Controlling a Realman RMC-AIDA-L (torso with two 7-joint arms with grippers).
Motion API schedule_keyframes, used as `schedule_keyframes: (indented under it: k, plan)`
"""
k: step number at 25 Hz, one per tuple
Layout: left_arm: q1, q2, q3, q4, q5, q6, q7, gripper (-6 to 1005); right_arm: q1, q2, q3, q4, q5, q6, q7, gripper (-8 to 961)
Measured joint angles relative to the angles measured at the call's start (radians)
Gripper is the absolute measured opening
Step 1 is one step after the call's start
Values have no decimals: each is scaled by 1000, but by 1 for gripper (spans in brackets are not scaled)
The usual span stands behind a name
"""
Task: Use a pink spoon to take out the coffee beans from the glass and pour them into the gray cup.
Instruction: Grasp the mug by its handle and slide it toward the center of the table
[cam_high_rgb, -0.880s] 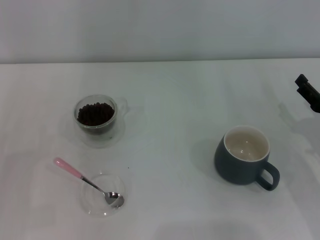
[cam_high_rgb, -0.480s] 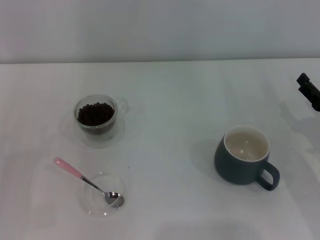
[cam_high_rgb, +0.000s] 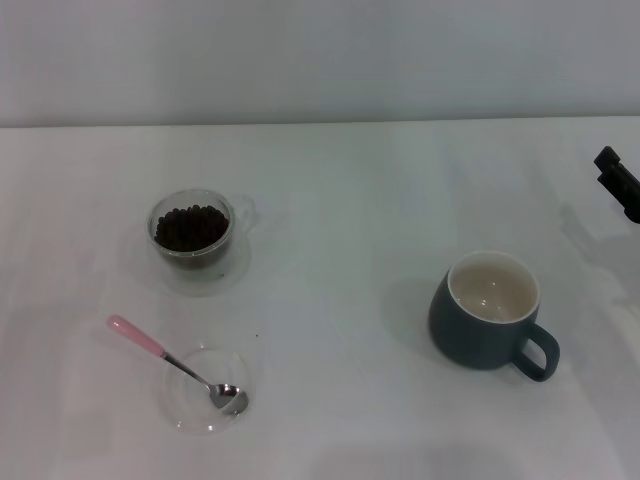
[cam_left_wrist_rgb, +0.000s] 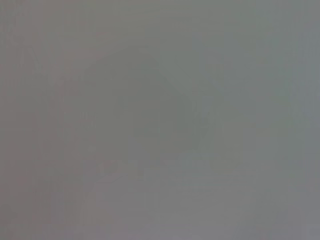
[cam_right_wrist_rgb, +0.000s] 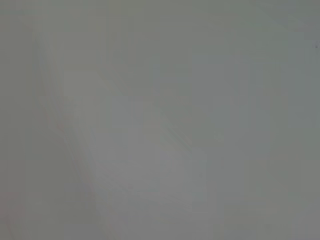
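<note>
Spoon first: the pink spoon (cam_high_rgb: 176, 365) lies untouched at near left of the white table (cam_high_rgb: 340, 200), metal bowl resting inside a shallow clear dish (cam_high_rgb: 206, 389), pink handle sticking out over the dish rim toward the far left. Dish is see-through, so its edge is hard to trace against the tabletop.

Just beyond it, farther from the robot, stands the glass (cam_high_rgb: 194, 236) w/ coffee beans (cam_high_rgb: 190, 226) filling the inner bowl nearly to the rim. Its clear side handle is only faintly visible on the side toward the cup. Glass and dish are near each other but apart.

Well over on the right sits the gray cup (cam_high_rgb: 488, 312), upright, cream inside showing w/ no beans in it, loop handle pointing to the near right.

Right gripper (cam_high_rgb: 619, 183): only a dark tip pokes in at the right frame edge, beyond the cup and apart from it; the rest is cut off, so can't tell how far open it is or whether it holds anything. Left gripper doesn't show in the head view. Both wrist views give only a flat gray blur, nothing readable.
</note>
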Motion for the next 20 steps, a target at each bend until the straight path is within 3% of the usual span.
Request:
schedule_keyframes:
  k: [20]
  plan:
    - [10, 2, 0, -4, 4, 3, -36, 830, -2, 0, -9, 0, -6, -28, 9, 879]
